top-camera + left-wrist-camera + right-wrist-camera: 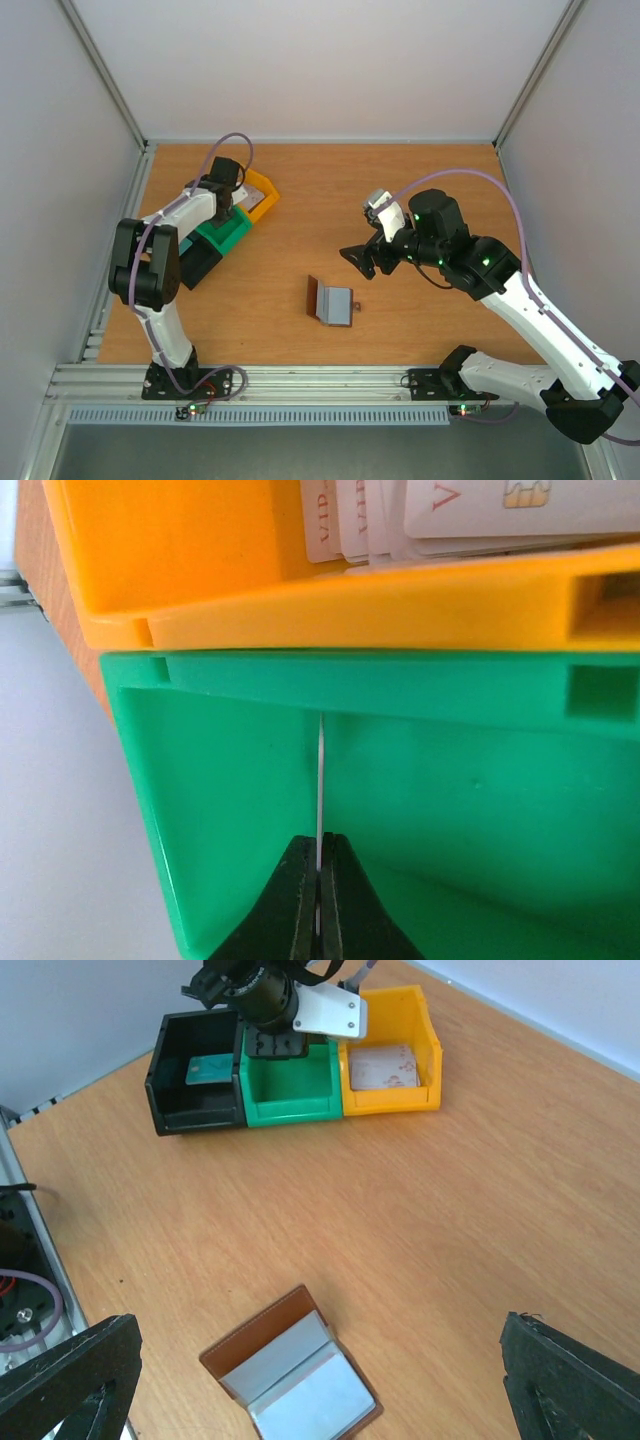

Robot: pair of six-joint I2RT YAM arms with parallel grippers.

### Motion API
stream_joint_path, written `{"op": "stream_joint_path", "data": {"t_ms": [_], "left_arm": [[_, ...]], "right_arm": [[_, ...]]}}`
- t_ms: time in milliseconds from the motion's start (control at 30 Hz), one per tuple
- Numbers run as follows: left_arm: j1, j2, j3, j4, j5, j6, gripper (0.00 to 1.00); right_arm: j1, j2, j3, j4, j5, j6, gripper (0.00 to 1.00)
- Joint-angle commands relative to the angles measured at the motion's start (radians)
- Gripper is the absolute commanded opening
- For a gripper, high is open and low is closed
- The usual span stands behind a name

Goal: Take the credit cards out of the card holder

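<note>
The card holder [330,301] lies open on the table, brown outside and pale grey-blue inside [300,1390]. My right gripper [358,260] hovers open above it and to its right, its fingers [70,1385] standing wide on both sides of it with nothing between them. Over at the bins, my left gripper [320,858] is shut on one of the credit cards [320,780], seen edge-on as a thin pale line inside the green bin [480,800]. Several pale cards with red lettering [450,510] lie in the yellow bin [200,570].
Three bins stand in a row at the back left: black [160,1090], green [290,1100] and yellow [395,1100]. A teal card [207,1068] lies in the black one. The left arm [150,265] leans over the bins. White walls close in the table.
</note>
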Motion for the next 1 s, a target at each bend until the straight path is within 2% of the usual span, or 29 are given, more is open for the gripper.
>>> {"op": "stream_joint_path", "data": {"t_ms": [0, 100, 267, 300, 400, 500, 600, 800, 900, 967], "left_arm": [[0.004, 0.022, -0.025, 0.161, -0.033, 0.058, 0.0], [0.006, 0.047, -0.017, 0.156, -0.029, 0.056, 0.0], [0.016, 0.071, 0.032, 0.057, 0.026, -0.007, 0.0], [0.017, 0.071, 0.035, 0.042, 0.037, -0.026, 0.03], [0.02, 0.057, 0.029, 0.034, 0.048, -0.042, 0.27], [0.023, 0.032, 0.035, 0.023, 0.063, -0.047, 0.4], [0.025, -0.006, 0.046, 0.001, 0.084, -0.053, 0.46], [0.027, -0.122, 0.059, -0.042, 0.164, -0.06, 0.52], [0.027, -0.205, 0.112, -0.151, 0.31, -0.096, 0.53], [0.026, -0.268, 0.148, -0.237, 0.442, -0.142, 0.63]], "right_arm": [[-0.003, -0.012, 0.011, -0.011, -0.003, 0.0, 0.99], [-0.002, -0.013, 0.011, -0.013, -0.009, 0.006, 0.98], [-0.003, -0.025, 0.008, -0.022, -0.002, 0.012, 0.98], [-0.003, -0.025, 0.007, -0.024, -0.002, 0.013, 0.98], [-0.003, -0.023, 0.007, -0.025, -0.005, 0.019, 0.99], [-0.003, -0.019, 0.008, -0.025, -0.013, 0.021, 0.99], [-0.004, -0.01, 0.012, -0.026, -0.029, 0.019, 0.99], [-0.004, 0.019, 0.022, -0.048, -0.024, 0.05, 0.98], [-0.004, 0.058, 0.03, -0.083, 0.057, 0.133, 0.98], [-0.005, 0.113, 0.049, -0.151, 0.131, 0.225, 0.99]]}}
